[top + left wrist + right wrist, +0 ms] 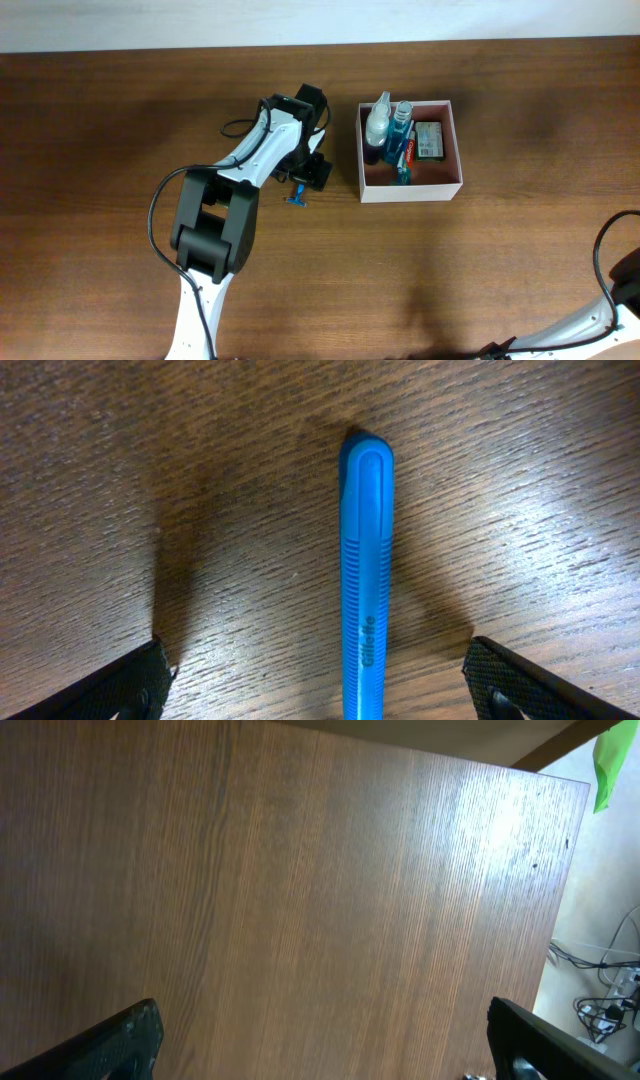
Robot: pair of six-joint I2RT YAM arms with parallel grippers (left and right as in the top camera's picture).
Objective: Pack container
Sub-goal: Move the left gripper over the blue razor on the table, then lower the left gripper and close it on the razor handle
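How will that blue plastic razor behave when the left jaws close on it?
The blue plastic razor looks slim and rigid, so probably light and stiff. Its ribbed handle should give some grip. Lying flat on the wooden table, it may slide or pivot if nudged rather than roll.

The left arm is reaching forward from the near edge and bending down at the wrist, the left hand hovering with its fingers spread wide. The right arm is resting folded at the near right corner, mostly outside the overhead view. The right hand is gaping wide too, apparently gripping nothing.
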